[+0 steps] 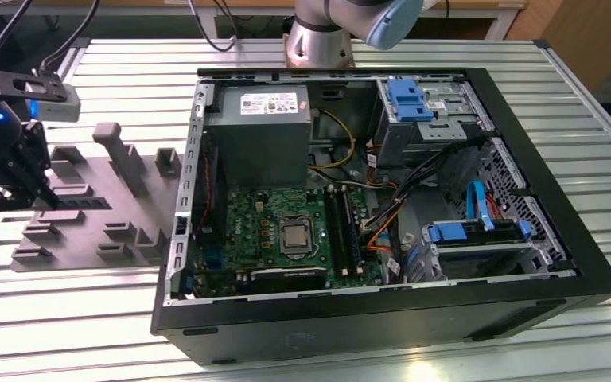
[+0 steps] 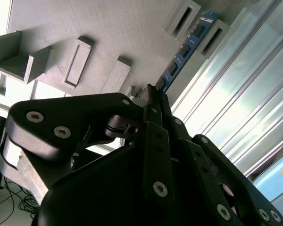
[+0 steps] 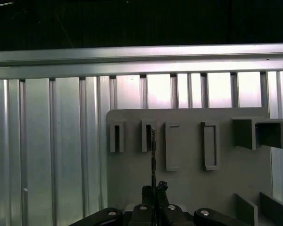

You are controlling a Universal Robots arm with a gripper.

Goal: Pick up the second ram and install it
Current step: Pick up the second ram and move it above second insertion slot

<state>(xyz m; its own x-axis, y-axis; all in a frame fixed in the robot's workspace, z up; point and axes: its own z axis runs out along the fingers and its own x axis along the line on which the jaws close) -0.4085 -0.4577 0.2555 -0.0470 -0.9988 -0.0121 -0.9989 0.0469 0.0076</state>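
My gripper [image 2: 152, 92] is clenched on one end of the second ram [image 2: 185, 51], right at the slots of the grey holder plate [image 2: 108, 28] on the worktop [image 1: 125, 72]. The grasp looks made. Carrying it to the memory slots [image 1: 340, 227] and seating it there is not yet done.
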